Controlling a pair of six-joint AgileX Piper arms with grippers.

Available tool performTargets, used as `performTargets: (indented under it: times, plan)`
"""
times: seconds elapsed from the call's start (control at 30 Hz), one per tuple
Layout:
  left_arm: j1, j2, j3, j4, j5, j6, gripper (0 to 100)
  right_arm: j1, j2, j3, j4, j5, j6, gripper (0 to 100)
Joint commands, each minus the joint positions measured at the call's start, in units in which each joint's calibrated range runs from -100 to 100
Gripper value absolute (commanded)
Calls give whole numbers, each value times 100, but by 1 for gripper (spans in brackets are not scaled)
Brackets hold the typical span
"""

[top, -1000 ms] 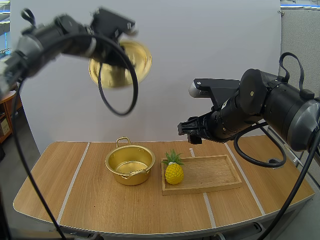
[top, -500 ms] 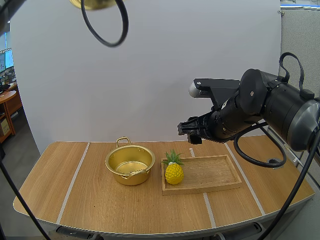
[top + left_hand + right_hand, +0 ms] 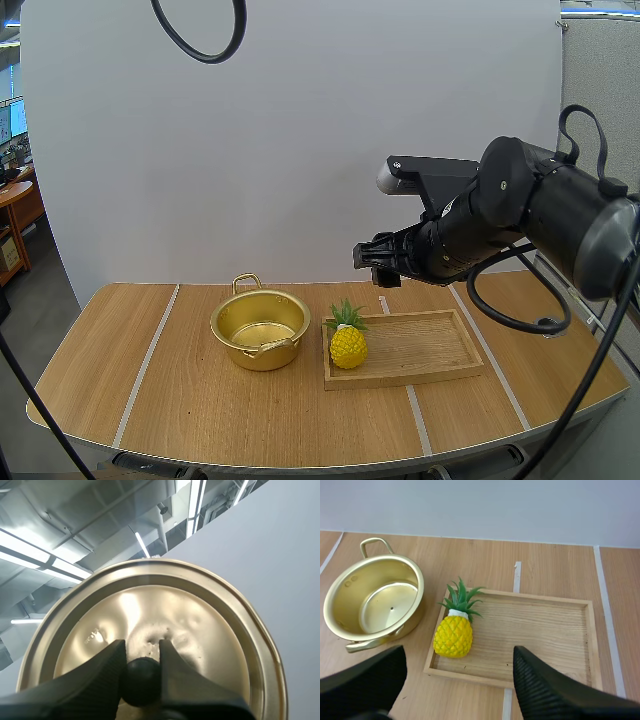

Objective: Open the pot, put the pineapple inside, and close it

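The golden pot (image 3: 258,330) stands uncovered on the table, its inside bare (image 3: 375,602). Its golden lid (image 3: 170,610) is held up in the air, and my left gripper (image 3: 141,672) is shut on the lid's black knob. A yellow pineapple (image 3: 348,341) with green leaves lies on its side at the left end of the wooden tray (image 3: 420,350), just right of the pot. My right gripper (image 3: 374,263) hangs high above the tray's far edge. In the right wrist view it (image 3: 455,685) is open, fingers wide apart, with the pineapple (image 3: 453,635) and tray (image 3: 540,640) below.
White tape lines (image 3: 148,360) run across the wooden table. Bare tabletop lies left of the pot and along the front edge.
My left arm has carried the lid upward past the top edge of the high view. The right arm has barely moved. Pot and pineapple stay put.
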Motion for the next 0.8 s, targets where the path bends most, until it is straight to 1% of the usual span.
performTargets:
  times: [0.0,0.2,0.37,0.5,0.63,0.77]
  plan:
    - [7,-40,-46,39,-315,-73,0,-27,230,-33,35,-99,-47,100]
    - [7,-40,-46,39,-315,-73,0,-27,830,-33,340,-351,-373,100]
    - [7,-40,-46,39,-315,-73,0,-27,1426,-33,372,-706,-606,100]
    - [7,-40,-46,39,-315,-73,0,-5,1825,-33,378,-1033,-606,100]
    - [7,-40,-46,39,-315,-73,0,187,2224,-33,378,-1265,-636,100]
    - [7,-40,-46,39,-315,-73,0,437,2547,-33,378,-1469,-438,100]
